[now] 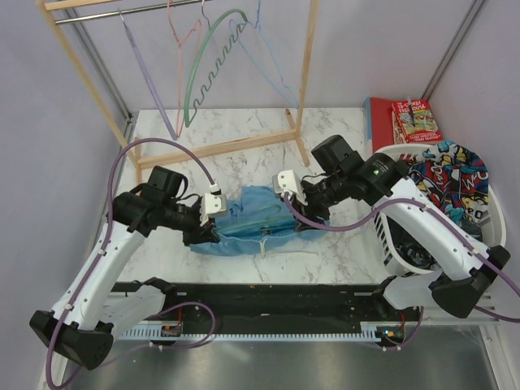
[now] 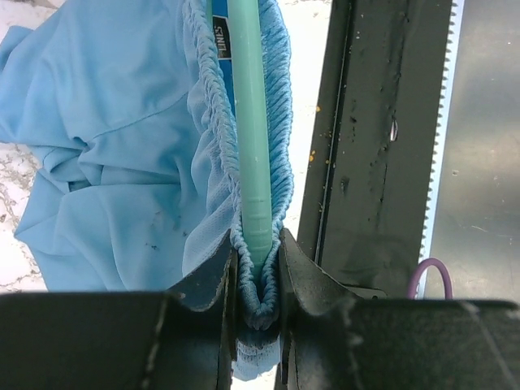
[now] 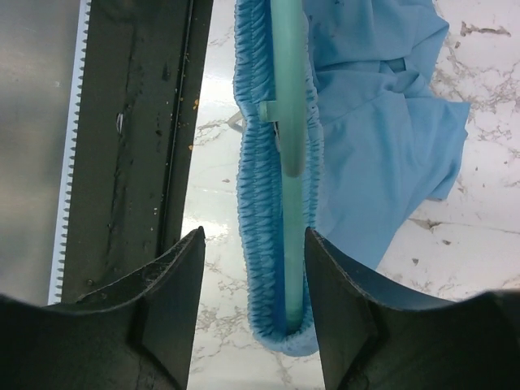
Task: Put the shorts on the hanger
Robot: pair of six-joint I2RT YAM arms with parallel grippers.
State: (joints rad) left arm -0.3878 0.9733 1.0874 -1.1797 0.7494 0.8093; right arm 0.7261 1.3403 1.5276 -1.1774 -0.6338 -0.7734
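Showing, top view: shorts [image 1: 260, 213] on table [image 1: 244, 150], long axis 9–3 o'clock; L gripper [image 1: 214, 234] at 9 end, R gripper [image 1: 299, 213] at 3. L wrist: jaws pinch waistband over hanger [image 2: 250, 122] tip; hanger runs to 12. R wrist: jaws wide, waistband end between them, ungripped.

Walls: you're boxed in by pale lilac panels [image 1: 366, 49] behind and beside.
Table: your white marble top [image 1: 244, 142] is grey-veined and evenly lit.
Rack: your wooden frame [image 1: 307, 65] with its metal rail [image 1: 106, 11] stands at the back.
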